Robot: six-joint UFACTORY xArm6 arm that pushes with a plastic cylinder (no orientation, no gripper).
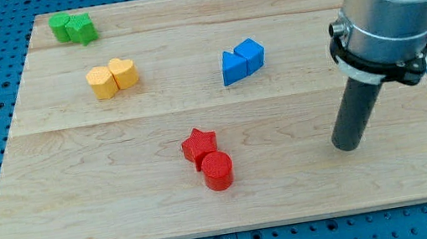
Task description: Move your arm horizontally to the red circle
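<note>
The red circle block (218,170) lies on the wooden board (106,195) at the lower middle. A red star block (199,145) touches it on its upper left. My tip (348,147) rests on the board far to the right of the red circle, at about the same height in the view. The rod rises from the tip to the grey arm body at the view's top right.
Two blue blocks (241,60) sit together at the upper middle right. Two yellow blocks (112,77) sit at the upper left middle. Two green blocks (72,28) sit at the top left corner. A blue pegboard surrounds the board.
</note>
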